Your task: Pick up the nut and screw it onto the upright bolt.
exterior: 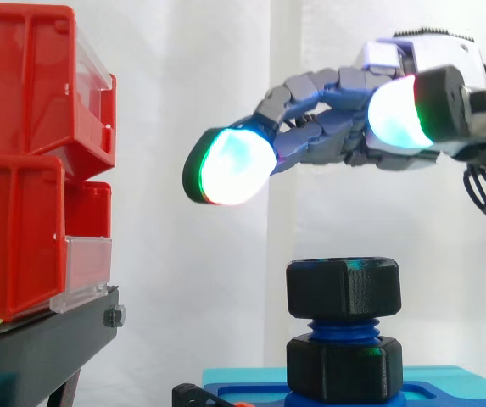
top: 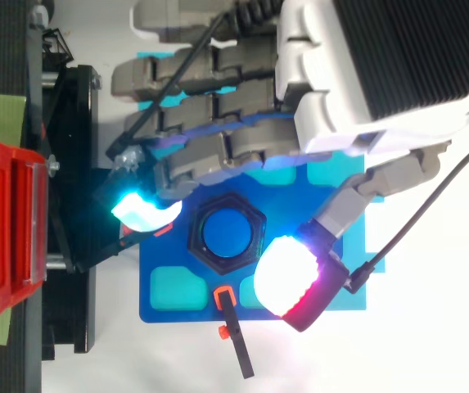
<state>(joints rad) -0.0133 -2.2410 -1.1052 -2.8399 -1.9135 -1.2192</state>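
Hovering over the nut (exterior: 343, 288), midway between plate (top: 177, 254) edges, our hand (exterior: 327, 127) is released, empty. We judge it clear because the nut tops the bolt (exterior: 342, 326).

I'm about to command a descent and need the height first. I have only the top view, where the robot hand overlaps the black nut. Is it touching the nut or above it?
Observer: In the side view the robot hand hangs above the nut with a clear gap between them; nothing touches.
Operator: Is the nut on the bolt?
Observer: Yes, it sits level at the top of the blue bolt, with a few threads bare beneath it.
Operator: What is under those threads?
Observer: A second black hexagonal piece, sitting on the blue base.
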